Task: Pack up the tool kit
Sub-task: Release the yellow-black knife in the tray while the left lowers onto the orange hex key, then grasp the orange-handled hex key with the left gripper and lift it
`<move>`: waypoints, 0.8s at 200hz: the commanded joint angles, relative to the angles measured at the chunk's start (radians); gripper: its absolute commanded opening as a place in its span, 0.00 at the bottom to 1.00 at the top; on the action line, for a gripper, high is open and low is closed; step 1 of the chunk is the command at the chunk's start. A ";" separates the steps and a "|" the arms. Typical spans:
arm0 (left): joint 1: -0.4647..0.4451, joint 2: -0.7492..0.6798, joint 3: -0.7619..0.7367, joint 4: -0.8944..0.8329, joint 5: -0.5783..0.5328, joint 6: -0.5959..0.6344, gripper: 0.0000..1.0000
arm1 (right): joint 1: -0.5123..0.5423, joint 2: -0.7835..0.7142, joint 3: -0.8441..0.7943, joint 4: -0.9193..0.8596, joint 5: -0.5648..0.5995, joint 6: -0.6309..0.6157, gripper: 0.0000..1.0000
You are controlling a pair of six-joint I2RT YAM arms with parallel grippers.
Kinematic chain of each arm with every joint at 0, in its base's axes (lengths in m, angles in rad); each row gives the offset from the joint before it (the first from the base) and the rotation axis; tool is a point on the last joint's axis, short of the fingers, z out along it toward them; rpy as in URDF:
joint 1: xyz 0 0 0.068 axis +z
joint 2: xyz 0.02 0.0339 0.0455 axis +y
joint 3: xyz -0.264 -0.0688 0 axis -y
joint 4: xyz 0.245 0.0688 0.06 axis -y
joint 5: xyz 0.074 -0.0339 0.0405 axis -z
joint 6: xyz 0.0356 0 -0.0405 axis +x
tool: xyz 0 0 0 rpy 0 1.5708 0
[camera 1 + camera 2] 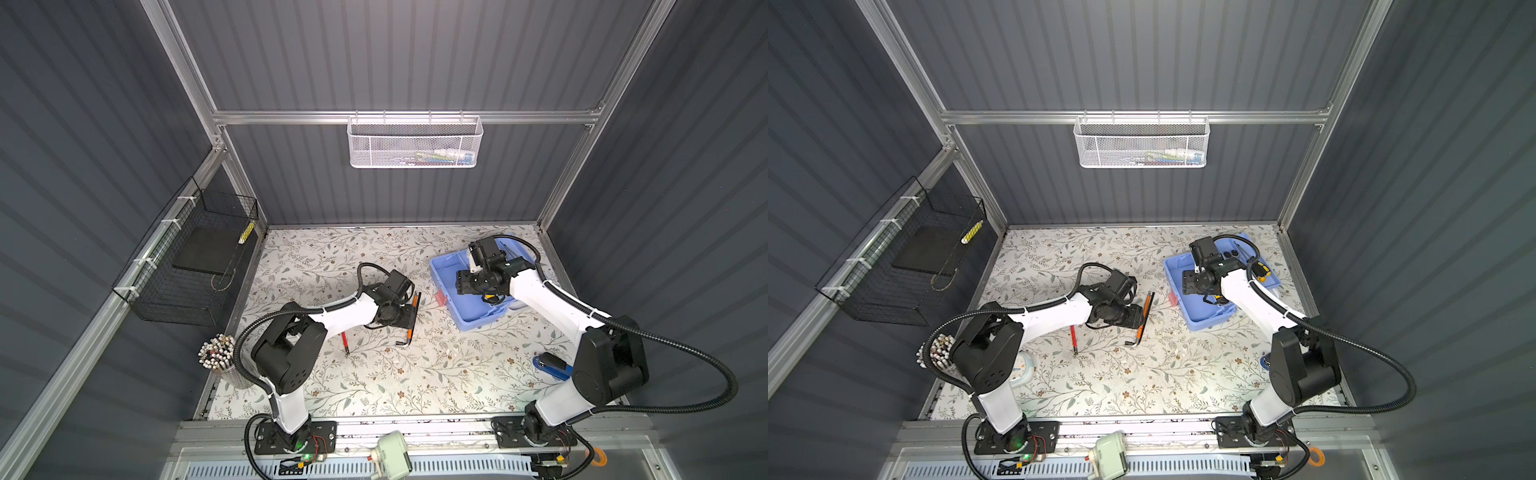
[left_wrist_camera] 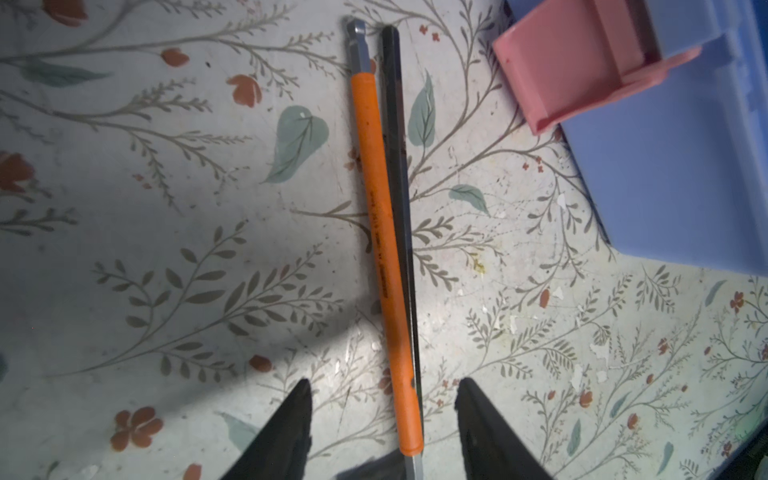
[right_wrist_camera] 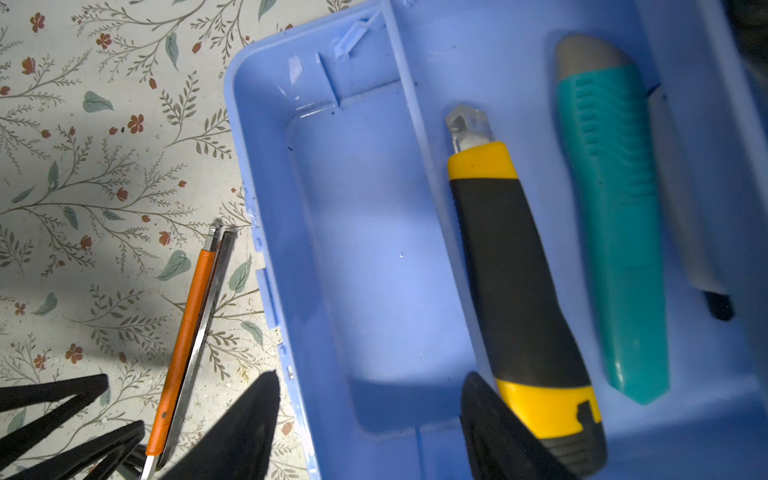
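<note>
On the mat point(image 2: 166, 208) by the box point(image 2: 665, 187), the left gripper point(image 2: 385, 381), half open and empty, straddles two touching keys point(image 2: 376, 232); pinching both may drop one; right gripper point(image 3: 370, 374) open, empty

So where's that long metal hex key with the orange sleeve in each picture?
Both top views: orange-sleeved hex key lies centrally, left of the light blue plastic box.
Left wrist view: through the picture's middle; box at the edge.
Right wrist view: just outside the box's wall.
Shared landmark: the box.
</note>
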 commanded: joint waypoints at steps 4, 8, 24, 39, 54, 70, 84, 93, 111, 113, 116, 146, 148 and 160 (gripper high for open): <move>-0.010 0.022 0.026 -0.012 0.036 -0.005 0.52 | 0.002 -0.019 -0.004 -0.001 0.002 0.010 0.71; -0.010 0.027 0.026 -0.011 0.040 -0.005 0.51 | 0.001 -0.019 -0.004 -0.004 0.002 0.010 0.71; -0.015 0.039 0.027 -0.010 0.050 -0.008 0.44 | 0.001 -0.016 -0.004 -0.003 0.004 0.011 0.71; -0.015 0.045 0.020 -0.003 0.056 -0.013 0.41 | 0.002 -0.016 -0.004 -0.005 0.005 0.011 0.71; -0.015 0.046 0.008 0.010 0.068 -0.017 0.37 | 0.002 -0.016 -0.007 -0.004 0.007 0.011 0.71; -0.015 0.049 0.005 0.022 0.077 -0.020 0.34 | 0.001 -0.014 -0.005 -0.005 0.010 0.010 0.71; -0.015 0.055 0.001 0.030 0.087 -0.025 0.34 | 0.002 -0.013 -0.006 -0.007 0.009 0.011 0.71; -0.015 0.057 -0.001 0.037 0.096 -0.026 0.33 | 0.002 -0.013 -0.005 -0.008 0.009 0.011 0.71; -0.016 0.062 -0.009 0.051 0.111 -0.031 0.32 | 0.002 -0.012 -0.005 -0.011 0.012 0.011 0.71; -0.016 0.061 -0.010 0.053 0.112 -0.032 0.32 | 0.002 -0.012 -0.005 -0.012 0.011 0.011 0.72; -0.016 0.062 -0.011 0.052 0.113 -0.032 0.32 | 0.001 -0.013 -0.005 -0.012 0.011 0.011 0.72; -0.016 0.069 -0.024 0.055 0.116 -0.036 0.29 | 0.002 -0.014 -0.008 -0.014 0.015 0.010 0.72; -0.016 0.071 -0.024 0.055 0.117 -0.038 0.29 | 0.001 -0.015 -0.007 -0.014 0.015 0.011 0.72; -0.016 0.074 -0.025 0.058 0.122 -0.038 0.28 | 0.001 -0.014 -0.007 -0.014 0.014 0.011 0.72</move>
